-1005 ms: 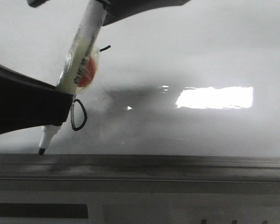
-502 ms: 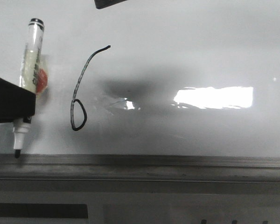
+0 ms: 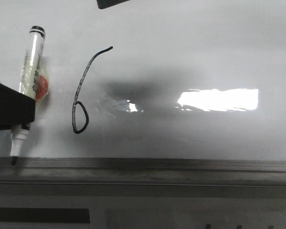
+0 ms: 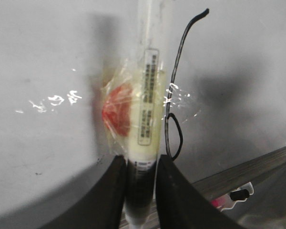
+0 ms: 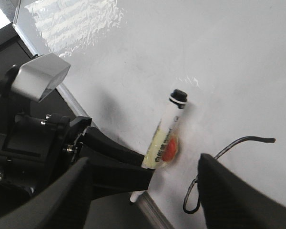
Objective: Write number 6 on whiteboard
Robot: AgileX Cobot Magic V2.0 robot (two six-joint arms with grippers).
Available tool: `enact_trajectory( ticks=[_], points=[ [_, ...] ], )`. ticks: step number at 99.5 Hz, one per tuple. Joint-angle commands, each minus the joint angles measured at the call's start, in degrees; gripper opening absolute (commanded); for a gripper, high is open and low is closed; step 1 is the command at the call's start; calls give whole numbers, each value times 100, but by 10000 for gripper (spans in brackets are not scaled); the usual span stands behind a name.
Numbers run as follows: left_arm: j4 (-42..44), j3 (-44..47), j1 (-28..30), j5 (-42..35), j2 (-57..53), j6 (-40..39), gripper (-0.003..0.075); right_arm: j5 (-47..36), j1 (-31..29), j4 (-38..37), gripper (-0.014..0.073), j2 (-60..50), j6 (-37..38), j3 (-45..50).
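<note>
One marker [image 3: 32, 67], light, stiff and smooth-barrelled, sat clamped low on its barrel in the left tool [image 4: 140, 191]; the taped middle looked grippier. Beside it the 6 [image 3: 83, 90] stood finished on the glossy whiteboard [image 3: 205, 47]. The right tool [image 5: 143, 200] gaped, holding nothing.

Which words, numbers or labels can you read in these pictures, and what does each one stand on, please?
"6": hand-drawn in black on the whiteboard, the number 6.
Printed label on the marker held in the left end effector: too small and blurred to read.
Nothing else legible.
</note>
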Motion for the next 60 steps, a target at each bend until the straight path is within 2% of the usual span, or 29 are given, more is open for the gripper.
enact_trajectory(
  ticks=[1,5,10,25,31,38,50,53,60],
  points=[
    [-19,-178,15,-481,-46,-61,280,-426,1,24,416,-191,-37,-205],
    [-19,-178,15,-541,-46,-61,338,-426,1,24,416,-191,-37,-205],
    [-19,-178,15,-597,-46,-61,371,-426,1,24,415,-191,-37,-205],
    [-19,-178,15,-749,-85,-61,368,-441,1,14,414,-202,-37,-205],
    [1,-178,15,-809,-183,-61,368,-427,1,-87,381,-241,-37,-205],
    [1,-178,15,-811,-350,-61,368,-418,1,-167,275,-341,-37,-194],
    [153,-178,15,-811,-782,-61,368,-404,1,-379,-22,-601,-37,-184],
    [200,-178,15,-811,-901,-61,368,-386,1,-468,-71,-666,-37,-170],
    [292,-178,15,-811,-1221,-61,342,-362,1,-574,-61,-845,-37,-119]
  ],
)
